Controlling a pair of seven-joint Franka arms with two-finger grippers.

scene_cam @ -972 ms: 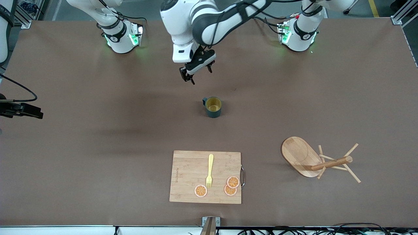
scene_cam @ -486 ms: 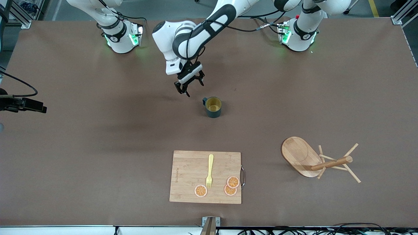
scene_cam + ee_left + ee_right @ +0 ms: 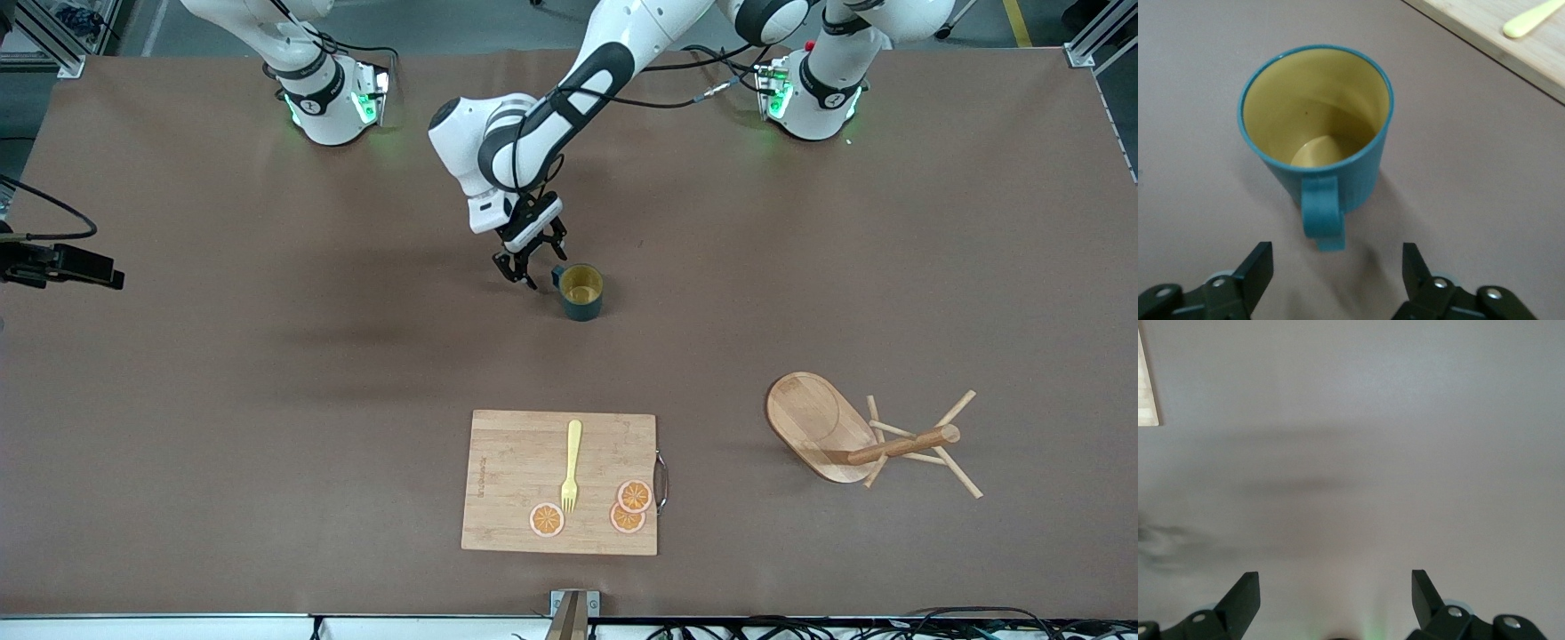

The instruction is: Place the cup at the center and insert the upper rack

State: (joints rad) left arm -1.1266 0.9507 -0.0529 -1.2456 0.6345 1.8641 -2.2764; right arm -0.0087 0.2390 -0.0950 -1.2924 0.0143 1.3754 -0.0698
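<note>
Left gripper [image 3: 533, 269] low over the table, jaws apart; right gripper [image 3: 1335, 600] raised, waiting, jaws wide.

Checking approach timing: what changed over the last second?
The left claw came down from over the bare table toward the front camera and now sits low beside the cup, open, with the handle facing it; nothing gripped yet. The cup, the tipped-over upper rack, the cutting board and the fork stayed put. The right claw waits open at the right arm's end of the table.
</note>
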